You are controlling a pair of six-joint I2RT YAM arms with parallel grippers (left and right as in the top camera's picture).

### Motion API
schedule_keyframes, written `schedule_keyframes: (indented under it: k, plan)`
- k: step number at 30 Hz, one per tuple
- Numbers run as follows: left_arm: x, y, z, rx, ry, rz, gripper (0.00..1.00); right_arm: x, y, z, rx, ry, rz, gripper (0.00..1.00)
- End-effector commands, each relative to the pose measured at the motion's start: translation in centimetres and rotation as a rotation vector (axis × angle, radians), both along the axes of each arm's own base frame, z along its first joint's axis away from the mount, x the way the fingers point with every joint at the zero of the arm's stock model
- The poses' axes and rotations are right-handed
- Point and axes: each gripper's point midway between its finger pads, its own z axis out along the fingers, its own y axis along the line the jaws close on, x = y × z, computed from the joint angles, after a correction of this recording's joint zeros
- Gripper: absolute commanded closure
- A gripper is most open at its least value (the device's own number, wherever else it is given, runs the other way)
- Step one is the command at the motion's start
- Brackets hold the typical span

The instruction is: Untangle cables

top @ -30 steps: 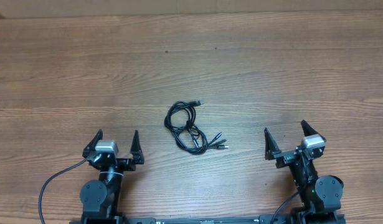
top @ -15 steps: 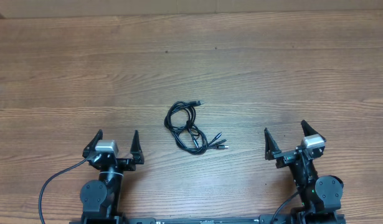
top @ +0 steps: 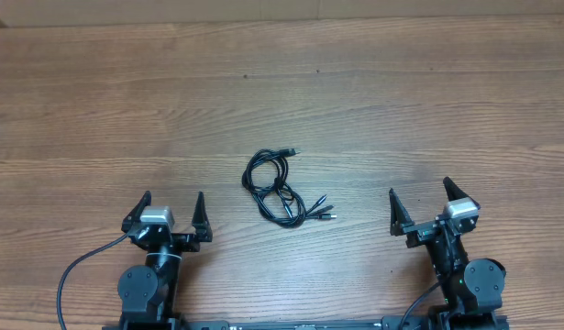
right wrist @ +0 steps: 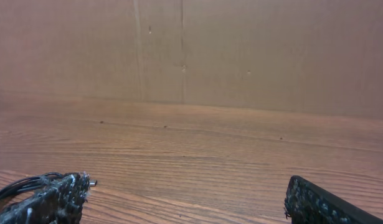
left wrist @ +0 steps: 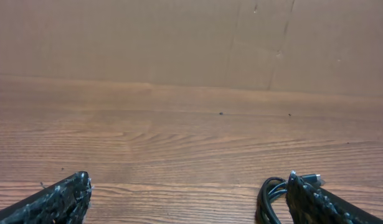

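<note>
Cables (top: 280, 186): thin black cords in one small knotted bundle, lying on the table (top: 126, 92) between the two arms, well apart from each. Long axis diagonal: coiled loops toward far left, silvery plug ends fanned toward near right. Left tool (top: 171, 197) and right tool (top: 419, 189): fingers spread wide, holding nothing.

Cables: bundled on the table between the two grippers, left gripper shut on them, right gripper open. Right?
Not quite. The left gripper is open and empty, apart from the cables, as the overhead view shows. The rest holds: the cables lie bundled on the table between the two grippers, and the right gripper is open.
</note>
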Motion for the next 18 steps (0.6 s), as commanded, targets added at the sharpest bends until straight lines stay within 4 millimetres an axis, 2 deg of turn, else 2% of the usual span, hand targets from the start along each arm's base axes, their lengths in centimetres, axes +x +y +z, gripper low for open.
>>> schedule_keyframes:
  k: [1, 18]
  plan:
    - [-0.01, 0.16, -0.1, -0.003, -0.001, 0.007, 0.0, 0.03, -0.1, -0.22, 0.004, -0.001, -0.007, 0.0]
    - [-0.01, 0.1, -0.1, -0.014, 0.0, 0.005, 0.01, 0.03, -0.1, -0.22, 0.003, -0.001, -0.007, 0.0]
